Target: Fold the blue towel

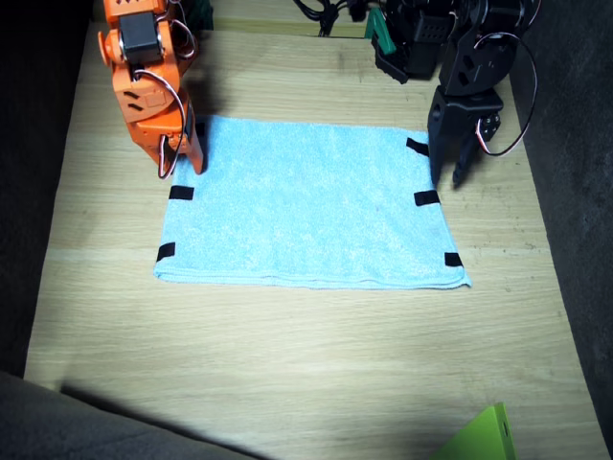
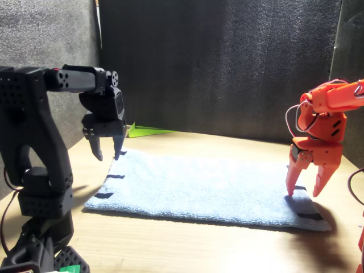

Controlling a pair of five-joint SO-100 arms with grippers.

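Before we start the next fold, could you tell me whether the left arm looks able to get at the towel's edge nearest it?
Probably yes: the left gripper hangs open just above the blue towel beside a black tape patch, with nothing between them.

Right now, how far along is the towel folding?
One fold is done: the blue towel lies flat and folded over once. In hand: the right gripper is open with one fingertip at the towel's edge, and the left gripper hangs open above the opposite edge. Gripping, lifting and folding again all remain.
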